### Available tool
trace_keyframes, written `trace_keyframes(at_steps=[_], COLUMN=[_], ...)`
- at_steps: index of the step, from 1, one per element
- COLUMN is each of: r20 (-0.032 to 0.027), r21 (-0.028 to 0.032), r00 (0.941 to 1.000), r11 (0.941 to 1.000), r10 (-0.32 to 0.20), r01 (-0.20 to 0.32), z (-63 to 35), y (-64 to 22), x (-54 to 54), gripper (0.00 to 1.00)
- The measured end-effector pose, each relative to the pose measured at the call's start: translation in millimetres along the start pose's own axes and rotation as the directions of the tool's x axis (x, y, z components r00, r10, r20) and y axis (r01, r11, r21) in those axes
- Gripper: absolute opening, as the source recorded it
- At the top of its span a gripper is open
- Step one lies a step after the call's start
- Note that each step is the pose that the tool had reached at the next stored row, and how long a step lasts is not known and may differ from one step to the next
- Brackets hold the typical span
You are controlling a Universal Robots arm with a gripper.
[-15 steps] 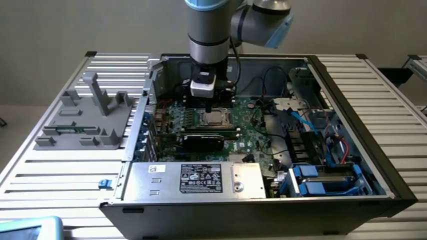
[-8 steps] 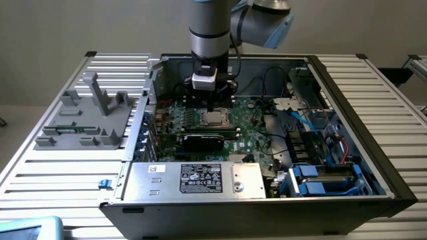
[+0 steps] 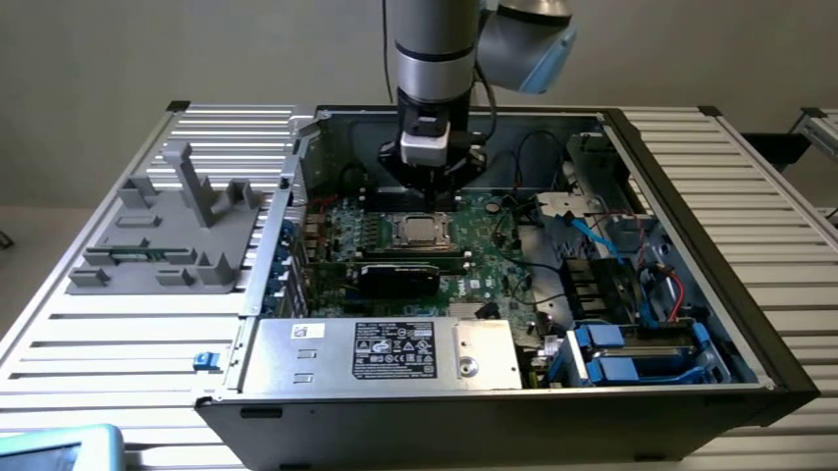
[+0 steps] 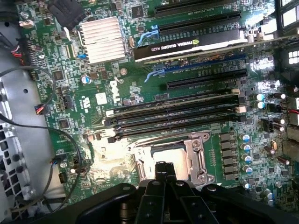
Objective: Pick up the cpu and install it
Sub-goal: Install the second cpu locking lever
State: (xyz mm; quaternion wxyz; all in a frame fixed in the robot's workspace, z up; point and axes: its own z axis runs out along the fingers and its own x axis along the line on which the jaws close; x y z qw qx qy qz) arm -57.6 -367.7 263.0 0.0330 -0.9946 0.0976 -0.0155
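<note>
Small flat square cpu with a silvery-beige metal top, pale against the board around it. It sits inside the dark square socket with a metal frame, near the middle of the green motherboard. In the wrist view the cpu shows as a bright, washed-out square within the frame, partly covered by the fingers.

Left to right in the exterior view: grey plastic tray with upright posts on the slatted white table, just beside the case (slots too small to tell what they hold). Then the open black computer case, lying on its side. Inside it: motherboard, a black graphics card below the socket, a silver labelled power supply box at the front edge, blue drive bays toward the exterior view's right.

Black gripper hangs straight over the socket, fingers clenched together a little above the cpu, not touching it.
</note>
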Motion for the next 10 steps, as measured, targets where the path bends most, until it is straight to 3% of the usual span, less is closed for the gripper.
trace_keyframes(at_steps=[2,10], r20=[-0.001,-0.001], r21=[-0.0057,-0.0057], r00=[1.0,1.0], r11=[1.0,1.0], r10=[0.0,0.0], r01=[0.0,0.0], z=[-1.0,-0.9], y=[-1.4,-1.4], x=[0.1,0.0], gripper=[0.11,0.11])
